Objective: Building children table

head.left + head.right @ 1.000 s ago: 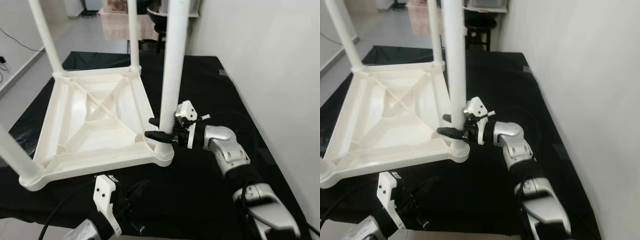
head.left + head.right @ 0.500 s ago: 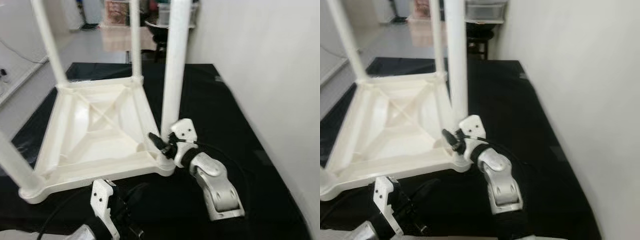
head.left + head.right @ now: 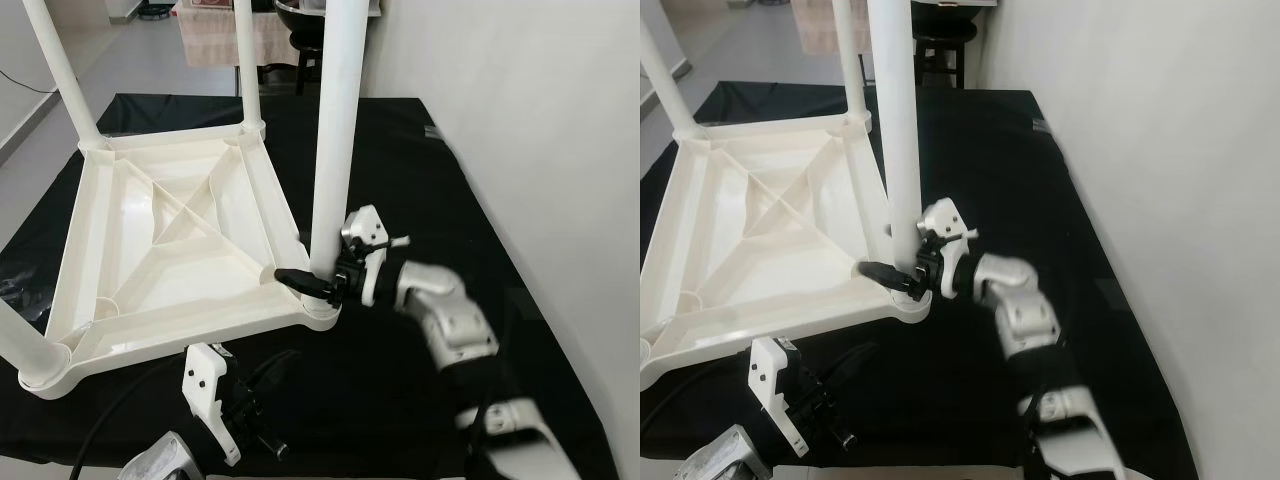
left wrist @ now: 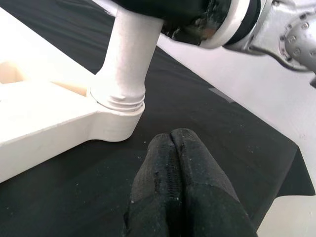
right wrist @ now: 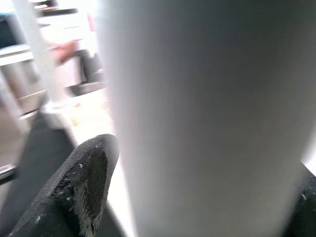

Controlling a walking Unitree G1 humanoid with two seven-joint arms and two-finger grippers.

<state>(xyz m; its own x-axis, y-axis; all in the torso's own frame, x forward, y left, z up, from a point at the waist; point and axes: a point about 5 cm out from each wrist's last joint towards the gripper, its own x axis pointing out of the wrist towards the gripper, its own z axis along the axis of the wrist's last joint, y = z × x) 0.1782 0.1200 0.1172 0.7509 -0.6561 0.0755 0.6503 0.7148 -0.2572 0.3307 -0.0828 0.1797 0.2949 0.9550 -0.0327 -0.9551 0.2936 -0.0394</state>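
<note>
My head views are bright and evenly lit, though my right forearm [image 3: 450, 320] smears with motion blur. Grey shade covers the white leg [image 5: 207, 113] at my right wrist, soft and unfocused; my left wrist picture is sharper, shadows faint

Home interior, likely living area. Black cloth-covered worktop [image 3: 440, 190] against plain white wall [image 3: 540, 120] at 3 o'clock. Grey tiled floor [image 3: 130, 60] at 11 o'clock. Cloth-draped furniture [image 3: 205, 25], dark stool [image 3: 310, 45] at 12 o'clock.
</note>
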